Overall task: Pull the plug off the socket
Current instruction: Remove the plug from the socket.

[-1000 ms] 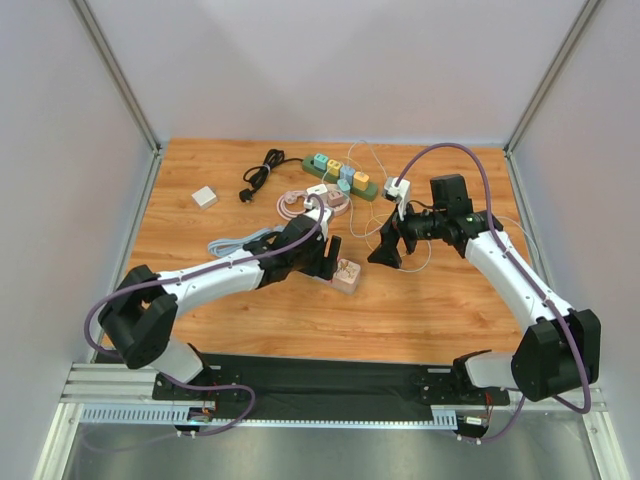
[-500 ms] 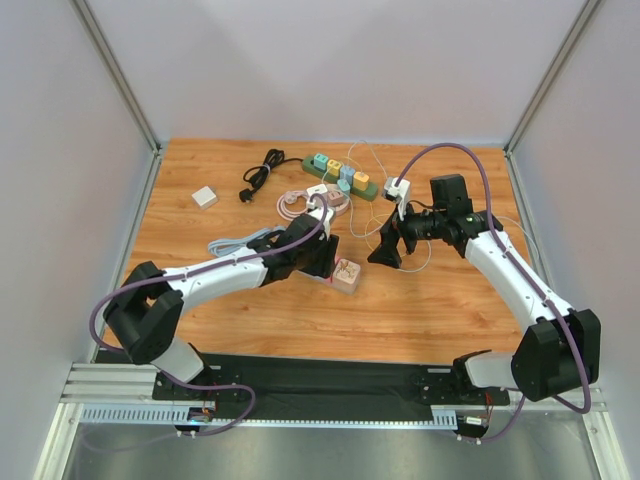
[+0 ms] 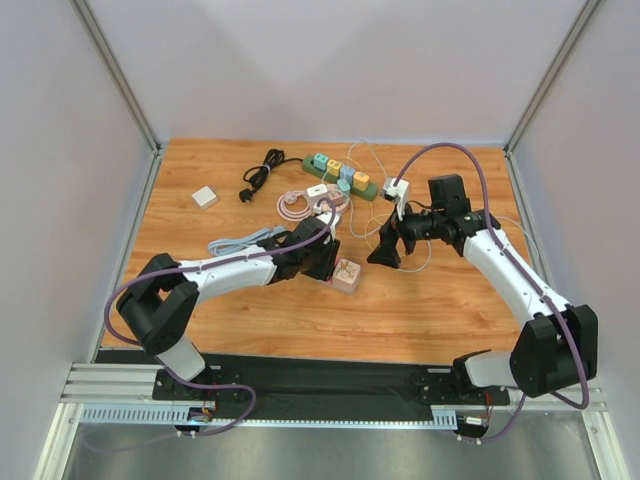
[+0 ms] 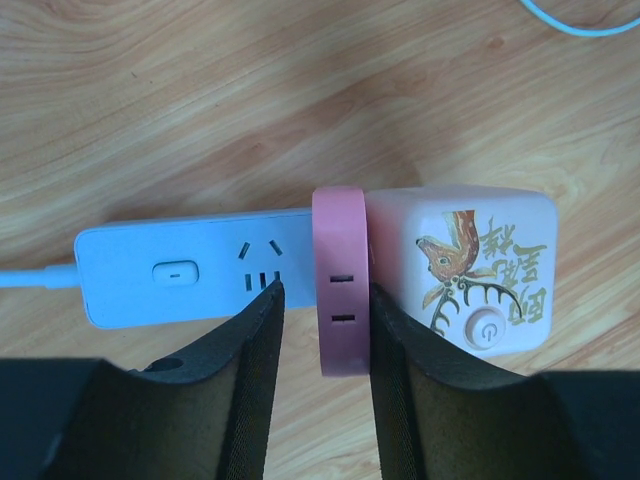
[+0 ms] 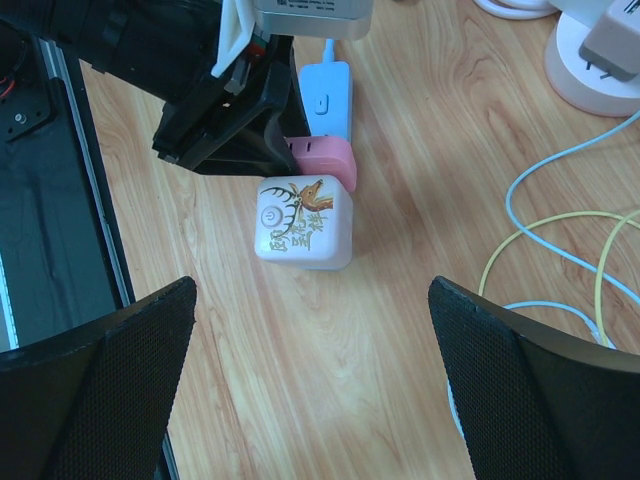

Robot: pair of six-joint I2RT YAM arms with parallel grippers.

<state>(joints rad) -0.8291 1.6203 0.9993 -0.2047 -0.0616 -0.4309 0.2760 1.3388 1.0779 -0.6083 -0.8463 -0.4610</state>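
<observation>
A pale pink cube plug (image 4: pixel 470 270) with a deer drawing and a power button sits against a pink socket block (image 4: pixel 340 290) at the end of a light blue power strip (image 4: pixel 190 272). My left gripper (image 4: pixel 322 310) straddles the pink block. Its right finger touches the seam by the cube, and a gap stays at its left finger. In the top view the left gripper (image 3: pixel 328 262) is beside the cube (image 3: pixel 347 275). My right gripper (image 3: pixel 385 255) is wide open and empty, hovering right of the cube (image 5: pixel 303 222), apart from it.
A green power strip (image 3: pixel 340 175) with coloured plugs lies at the back. A black cable coil (image 3: pixel 258 175), a small white box (image 3: pixel 205 196) and a pink cable coil (image 3: pixel 297 203) lie behind and left. Thin yellow and blue wires (image 5: pixel 560 240) lie under the right arm.
The left arm has swung its elbow rightward and settled its gripper closer onto the pink block. The right arm and the cube have hardly moved.
</observation>
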